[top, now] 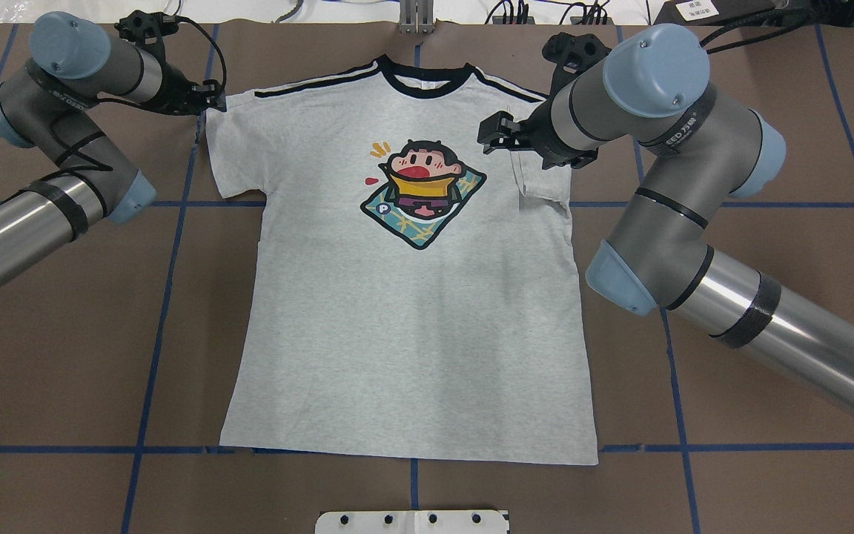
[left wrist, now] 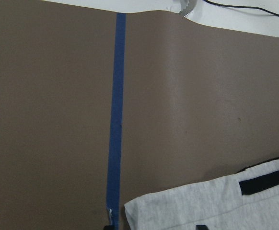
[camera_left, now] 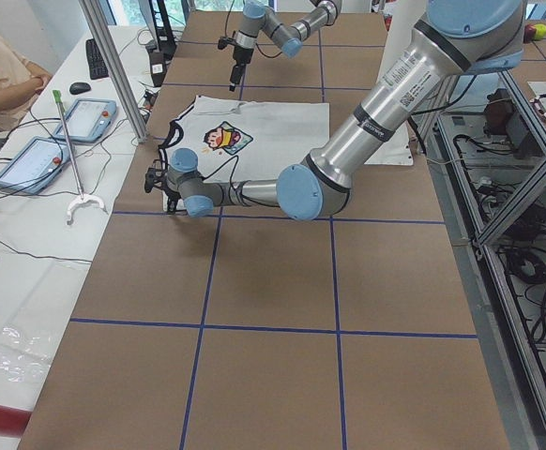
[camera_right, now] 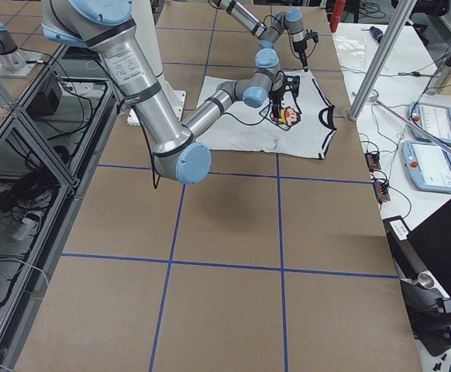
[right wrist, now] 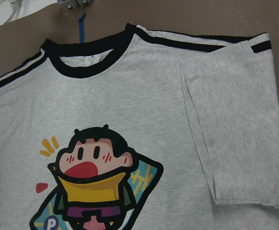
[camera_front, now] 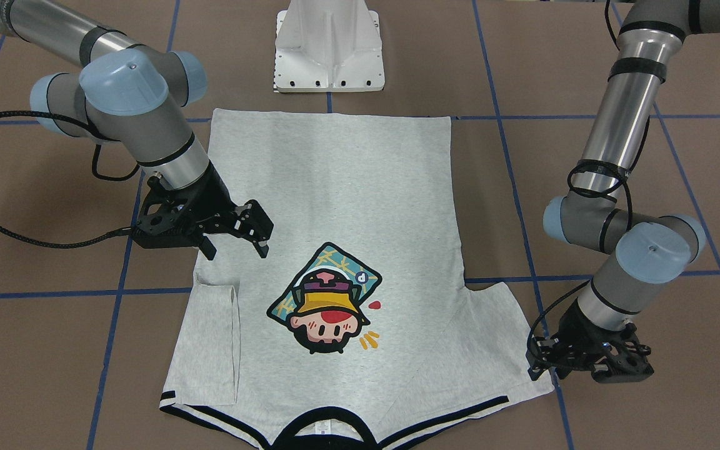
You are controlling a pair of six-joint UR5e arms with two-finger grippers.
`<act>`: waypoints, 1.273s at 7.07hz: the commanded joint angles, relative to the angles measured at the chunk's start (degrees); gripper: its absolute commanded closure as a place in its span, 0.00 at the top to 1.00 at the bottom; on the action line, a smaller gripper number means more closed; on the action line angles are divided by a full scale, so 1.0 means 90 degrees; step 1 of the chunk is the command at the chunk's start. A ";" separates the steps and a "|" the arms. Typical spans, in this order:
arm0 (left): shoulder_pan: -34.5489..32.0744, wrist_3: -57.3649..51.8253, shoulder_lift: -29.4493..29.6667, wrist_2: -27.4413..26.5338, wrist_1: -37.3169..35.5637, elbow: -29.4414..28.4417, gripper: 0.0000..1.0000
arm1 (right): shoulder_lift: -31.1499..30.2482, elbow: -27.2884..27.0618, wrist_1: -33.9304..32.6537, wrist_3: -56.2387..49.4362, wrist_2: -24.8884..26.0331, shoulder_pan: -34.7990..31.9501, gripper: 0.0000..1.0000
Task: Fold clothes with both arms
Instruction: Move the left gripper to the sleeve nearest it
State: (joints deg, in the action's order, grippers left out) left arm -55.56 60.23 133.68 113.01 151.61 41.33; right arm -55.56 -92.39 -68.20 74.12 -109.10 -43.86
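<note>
**Grey T-shirt flat on the table, one sleeve folded in**

On the robot's left, the left arm (top: 19,222) bends across the far corner of the brown table (top: 64,371). The left gripper (top: 208,100) sits low at the outer edge of the spread sleeve (top: 238,156), just beside the striped shoulder. Its wrist camera shows that sleeve's corner lying on the table next to a strip of blue tape (left wrist: 115,120). Two dark fingertips (left wrist: 201,227) peek in at the bottom edge of that view, set apart from each other (only their very tips show).

In the middle, the T-shirt (top: 412,334) lies front up and smooth. Its hem is toward the white base (top: 412,521) and its black neck trim (top: 427,78) is at the far side. The cartoon print (top: 421,189), a black-haired figure in a yellow top, sits on the chest, and black-and-white stripes (top: 316,80) run along both shoulders.

On the right, the folded sleeve (top: 542,185) is turned inward and rests flat on the shirt's body, with its edge running down from the shoulder stripe. The right gripper (top: 492,133) hovers over the cloth between the print and this folded sleeve. Its fingers are spread wide and hold nothing. The right arm (top: 694,222) comes in from the near right corner, with its elbow bent over the table beside the shirt's edge.
</note>
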 commanded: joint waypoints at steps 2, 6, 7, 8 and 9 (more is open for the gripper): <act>0.0001 0.0007 0.0010 -0.0037 0.0000 -0.0051 0.23 | 0.0031 0.0012 0.0000 -0.0042 0.0003 0.0001 1.00; -0.0163 0.0046 0.0107 0.0031 -0.0029 0.0114 0.00 | 0.0041 0.0012 0.0019 -0.0061 0.0003 -0.0028 1.00; -0.0165 0.0133 0.0204 0.0022 -0.0377 0.0637 0.00 | 0.0041 0.0012 0.0019 -0.0061 0.0003 -0.0028 1.00; -0.0155 0.0356 0.0253 0.0022 -0.0951 0.1145 0.00 | 0.0022 0.0002 0.0019 -0.0052 0.0003 -0.0028 1.00; -0.0087 0.0610 0.0283 0.0002 -0.1141 0.1334 0.00 | 0.0022 -0.0017 0.0019 -0.0052 0.0003 -0.0048 1.00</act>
State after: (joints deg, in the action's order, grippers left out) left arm -56.77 63.30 135.77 113.15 144.58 50.05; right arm -55.31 -92.39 -68.03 73.62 -109.07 -44.19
